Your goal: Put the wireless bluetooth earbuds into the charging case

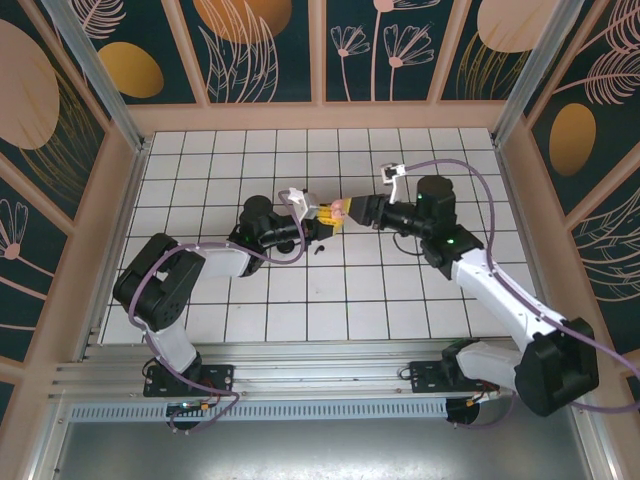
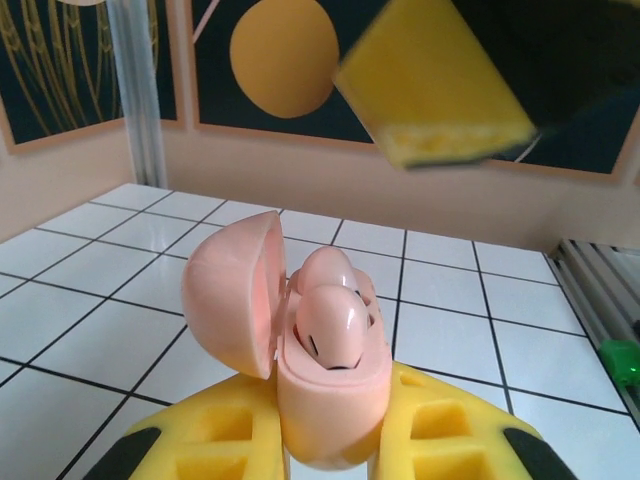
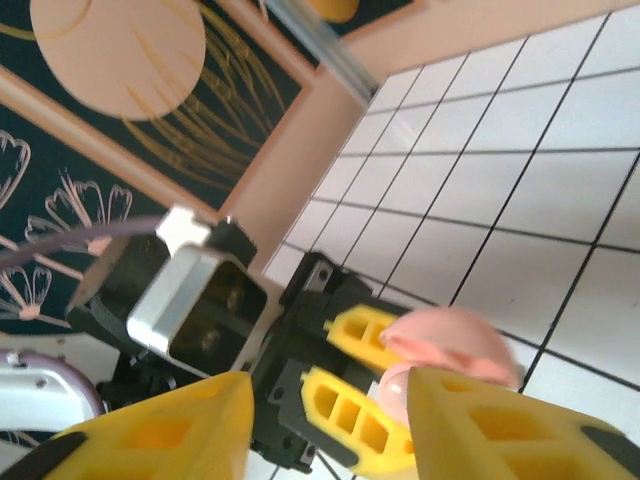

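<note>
Pink plastic charging case (image 2: 325, 410) is being pinched upright by the left gripper (image 2: 330, 450), lid (image 2: 230, 295) hanging open toward nine o'clock (pink earbuds (image 2: 335, 325) look seated), giving the spread-jawed right gripper (image 3: 330, 410) access.

The surface (image 1: 300, 320) was white, ruled into squares by thin dark lines, and evenly lit. A pale skirting (image 1: 320, 115) ran round it. Above rose wall panels (image 1: 265, 50) of dark teal, printed with peach and gold discs and line-drawn flowers, in pale frames. Silver metal posts (image 1: 92, 65) stood at the far corners, and a metal rail (image 1: 320, 378) lined the near edge.
</note>
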Available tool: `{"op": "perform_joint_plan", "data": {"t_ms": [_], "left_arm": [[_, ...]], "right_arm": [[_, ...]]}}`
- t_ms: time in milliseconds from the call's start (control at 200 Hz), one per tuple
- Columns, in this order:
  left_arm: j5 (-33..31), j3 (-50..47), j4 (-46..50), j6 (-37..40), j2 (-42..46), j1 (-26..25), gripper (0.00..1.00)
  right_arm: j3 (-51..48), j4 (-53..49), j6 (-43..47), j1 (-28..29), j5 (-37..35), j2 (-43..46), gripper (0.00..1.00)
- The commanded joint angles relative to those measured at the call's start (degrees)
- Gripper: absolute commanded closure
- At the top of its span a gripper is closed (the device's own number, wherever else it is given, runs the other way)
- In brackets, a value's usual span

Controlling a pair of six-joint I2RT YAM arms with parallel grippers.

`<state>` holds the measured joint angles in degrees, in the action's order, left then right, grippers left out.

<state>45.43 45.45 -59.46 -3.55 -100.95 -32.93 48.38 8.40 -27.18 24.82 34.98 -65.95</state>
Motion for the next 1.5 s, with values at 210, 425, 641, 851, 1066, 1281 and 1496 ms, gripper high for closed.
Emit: {"op": "perform_joint_plan", "data": {"t_ms": [210,425,641,851,1066,1281,1496], "left_arm": [[9.1,1.7,2.8,2.9,2.4,-0.1,0.95],[9.4,2.4,4.0,3.5,2.4,-0.1,0.95],[9.3,2.9,4.7,3.7,4.3,-0.2,0.95],[7.9,3.7,6.3,3.5,3.9,-0.2,0.95],[6.0,4.3,9.1,4.5,3.6,-0.2,0.96],[4.2,4.6,12.0,4.4,3.4,-0.2,0.96],[-1.1,7.7,16.9,-5.7,1.5,-1.2,0.98]], "right_arm": [[6.5,-6.9,10.3,-4.3,10.6,-3.9,0.41],[8.0,-5.0,8.6,-3.9,16.5,-9.0,0.41],[7.3,-3.0,7.3,-2.9,18.3,-11.3,0.41],[6.6,-3.3,7.6,-2.2,20.8,-10.5,0.49],[2.6,-0.4,7.0,-2.6,21.3,-3.9,0.58],[-0.5,0.7,5.7,-4.2,20.0,0.3,0.59],[-3.4,-0.7,-1.5,-10.6,6.0,3.7,0.57]]}}
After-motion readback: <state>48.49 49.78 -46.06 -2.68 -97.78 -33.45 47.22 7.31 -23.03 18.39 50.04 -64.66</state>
